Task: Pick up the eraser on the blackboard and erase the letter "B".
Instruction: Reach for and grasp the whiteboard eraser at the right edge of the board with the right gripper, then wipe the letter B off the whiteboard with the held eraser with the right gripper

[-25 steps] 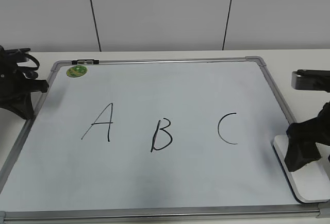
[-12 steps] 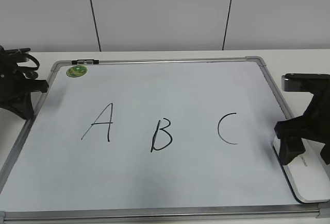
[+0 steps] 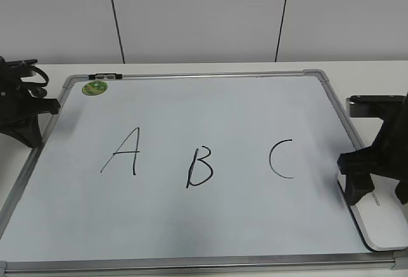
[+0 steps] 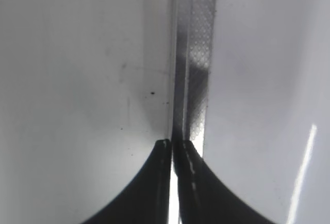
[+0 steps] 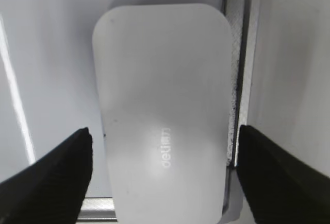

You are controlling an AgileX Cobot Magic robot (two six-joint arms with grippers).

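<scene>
The blackboard point(image 3: 210, 239) is a white board with a grey frame lying flat on the table. It bears black letters A, B point(image 3: 199, 167) and C. The white eraser point(image 3: 382, 223) lies at the board's right front corner, over the right frame; it also shows in the right wrist view point(image 5: 162, 105). My right gripper point(image 3: 376, 184) is open, its fingers straddling the eraser's two long sides just above it point(image 5: 162, 141). My left gripper point(image 3: 25, 118) rests at the board's left edge, shut and empty, over the frame strip point(image 4: 175, 142).
A small green round magnet point(image 3: 94, 88) sits at the board's back left corner, beside a black clip on the top frame point(image 3: 105, 76). A white wall stands behind the table.
My right gripper has turned and opened wide over the eraser, shifting a little to the left and up. The left arm has not moved.
</scene>
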